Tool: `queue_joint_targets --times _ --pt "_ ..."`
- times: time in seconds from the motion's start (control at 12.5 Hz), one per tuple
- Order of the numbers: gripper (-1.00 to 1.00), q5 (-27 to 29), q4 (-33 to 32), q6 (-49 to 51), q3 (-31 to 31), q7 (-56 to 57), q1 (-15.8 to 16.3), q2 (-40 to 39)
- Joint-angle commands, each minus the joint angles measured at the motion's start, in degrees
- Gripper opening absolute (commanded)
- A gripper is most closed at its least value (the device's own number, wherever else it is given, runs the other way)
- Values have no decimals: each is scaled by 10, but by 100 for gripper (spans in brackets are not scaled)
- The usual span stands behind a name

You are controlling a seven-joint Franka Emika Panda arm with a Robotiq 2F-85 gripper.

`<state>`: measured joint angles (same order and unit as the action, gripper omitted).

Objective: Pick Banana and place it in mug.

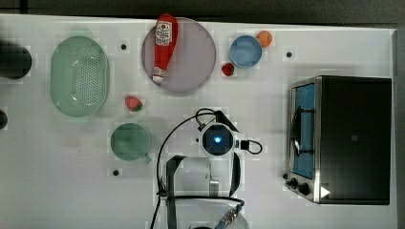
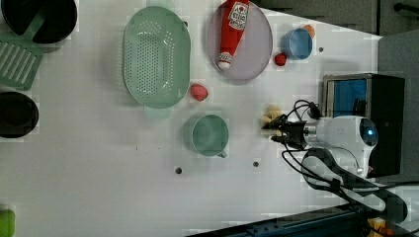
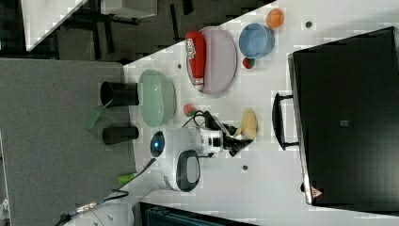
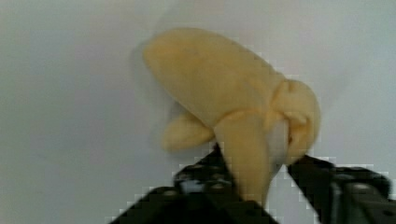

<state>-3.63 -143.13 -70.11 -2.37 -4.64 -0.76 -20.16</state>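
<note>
The pale yellow toy banana [image 4: 219, 79] lies on the white table, with its peeled end between my gripper's [image 4: 254, 161] two black fingers, which press against it on both sides. In the left view the banana [image 2: 272, 115] sits at the tip of the gripper [image 2: 277, 129], to the right of the teal mug [image 2: 210, 135]. The right view has the banana [image 3: 248, 124] just past the fingers [image 3: 234, 133]. The mug [image 1: 130, 141] stands upright and empty to the top view's left of my wrist, handle toward the arm.
A red strawberry [image 1: 133, 103] lies between the mug and the pale green colander [image 1: 79, 76]. A ketchup bottle [image 1: 165, 45] rests on a grey plate [image 1: 191, 71]. A blue bowl [image 1: 245, 51] and a toaster oven [image 1: 353, 138] stand to the top view's right.
</note>
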Motion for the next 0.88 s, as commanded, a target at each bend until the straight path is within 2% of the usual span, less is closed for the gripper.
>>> queue_joint_targets --times 0.08,0.32,0.56,0.64,0.88 --pt "-53 11 6 -9 2 8 7 13" --pt "-53 11 8 -9 3 8 7 49" --pt "-53 11 13 28 4 8 8 143" --pt "-53 11 23 81 8 8 9 199" --pt "-53 11 55 277 15 8 10 302"
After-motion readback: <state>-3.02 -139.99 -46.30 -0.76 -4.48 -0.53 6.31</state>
